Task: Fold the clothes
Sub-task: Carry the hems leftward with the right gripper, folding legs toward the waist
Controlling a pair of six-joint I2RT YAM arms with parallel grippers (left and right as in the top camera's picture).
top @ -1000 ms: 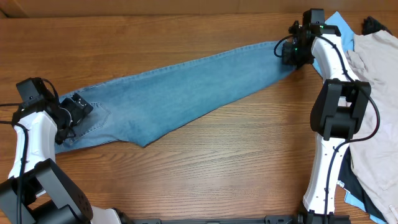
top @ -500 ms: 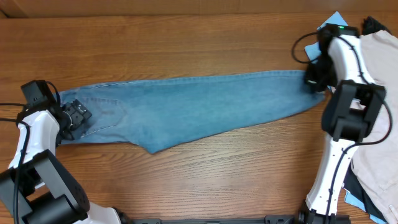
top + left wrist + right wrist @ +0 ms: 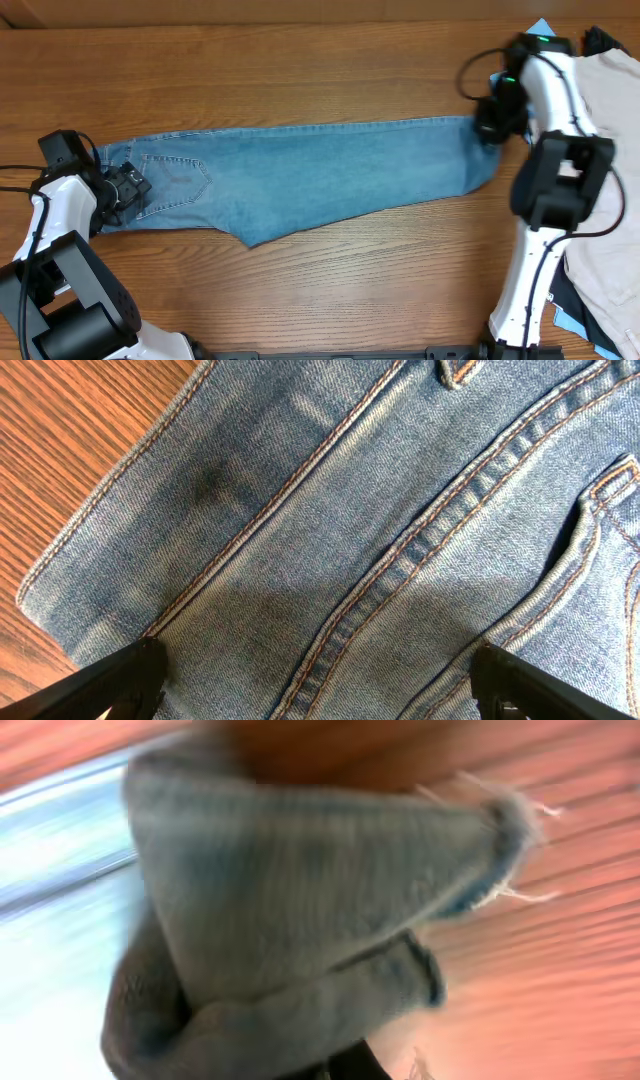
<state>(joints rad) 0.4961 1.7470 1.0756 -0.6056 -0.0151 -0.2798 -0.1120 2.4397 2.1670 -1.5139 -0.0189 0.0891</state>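
On the bench point(image 3: 300, 60), jeans point(image 3: 300, 175) lie stretched flat, waistband left, legs running right. Over the waistband end, left tool point(image 3: 125, 190) has fingers point(image 3: 120, 680) spread wide apart, denim flat beneath. At the far end, right tool point(image 3: 487, 125) is clamped on the frayed hem, cloth bunched; wrist view blurred. A beige garment point(image 3: 600, 110) is heaped at the right edge.

Quick count, all relative to the jeans point(image 3: 310, 175): 1 pair. 2 robot arms w/ 2 grippers: left gripper point(image 3: 128, 188) at the waist end, right gripper point(image 3: 490, 120) at the hem end. Past the hem end: 1 beige garment point(image 3: 610, 100), 1 sky-blue shirt point(image 3: 540, 27), plus dark fabric point(image 3: 603, 40), can't tell how many pcs. Underneath: 1 wood table point(image 3: 300, 60).
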